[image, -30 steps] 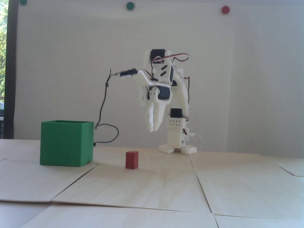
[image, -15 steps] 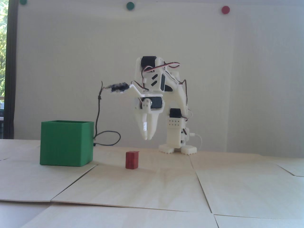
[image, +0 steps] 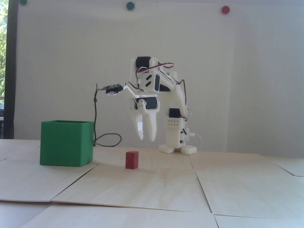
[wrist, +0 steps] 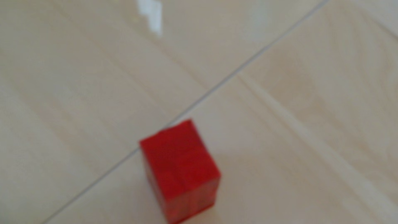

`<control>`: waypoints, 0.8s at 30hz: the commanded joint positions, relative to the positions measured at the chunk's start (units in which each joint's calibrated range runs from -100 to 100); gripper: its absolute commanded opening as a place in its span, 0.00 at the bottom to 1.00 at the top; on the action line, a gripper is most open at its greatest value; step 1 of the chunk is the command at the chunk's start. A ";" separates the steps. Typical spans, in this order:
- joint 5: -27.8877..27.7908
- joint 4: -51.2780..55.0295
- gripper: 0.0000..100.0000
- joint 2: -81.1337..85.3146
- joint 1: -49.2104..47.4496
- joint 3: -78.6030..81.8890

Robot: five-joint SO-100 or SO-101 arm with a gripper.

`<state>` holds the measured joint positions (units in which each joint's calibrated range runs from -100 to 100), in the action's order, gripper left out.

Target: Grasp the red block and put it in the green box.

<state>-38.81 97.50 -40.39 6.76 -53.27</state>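
On the pale wooden table point(image: 152, 190), made of flat boards with thin gaps between them, sits everything in the fixed view. Behind it is a plain white wall point(image: 237, 83) with two green dots and one red dot near the top.

The white robot arm point(image: 163, 95) stands at the back of the table, bent over forward. A dark cable point(image: 96, 114) hangs from it and loops down behind the green box.

The green box point(image: 66, 143) is big and square, open at the top. It sits on the left side of the table, well apart from the arm's foot.

The gripper point(image: 147, 138) points down. Its two white fingers are spread a little, with a gap between the tips, and nothing is between them. It hangs in the air above the table, up and a bit to the right of the red block.

The red block point(image: 131, 159) is small and stands upright on the table, to the right of the green box and not touching it. In the blurry wrist view the red block point(wrist: 181, 170) sits just beside a gap between two boards.
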 commanded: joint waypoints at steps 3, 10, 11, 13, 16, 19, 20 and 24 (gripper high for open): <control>-0.44 1.48 0.33 0.95 1.72 -4.05; -2.47 1.65 0.39 0.95 3.17 2.51; -2.31 1.40 0.39 0.95 3.73 3.76; -2.31 1.32 0.39 1.03 4.54 5.18; -2.31 -0.12 0.38 1.03 5.26 5.89; -2.52 -1.72 0.37 0.87 6.87 6.06; -2.57 -1.72 0.37 0.63 7.03 6.06; -2.36 -1.55 0.37 -1.58 7.75 5.97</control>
<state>-40.87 96.67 -41.64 13.26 -46.91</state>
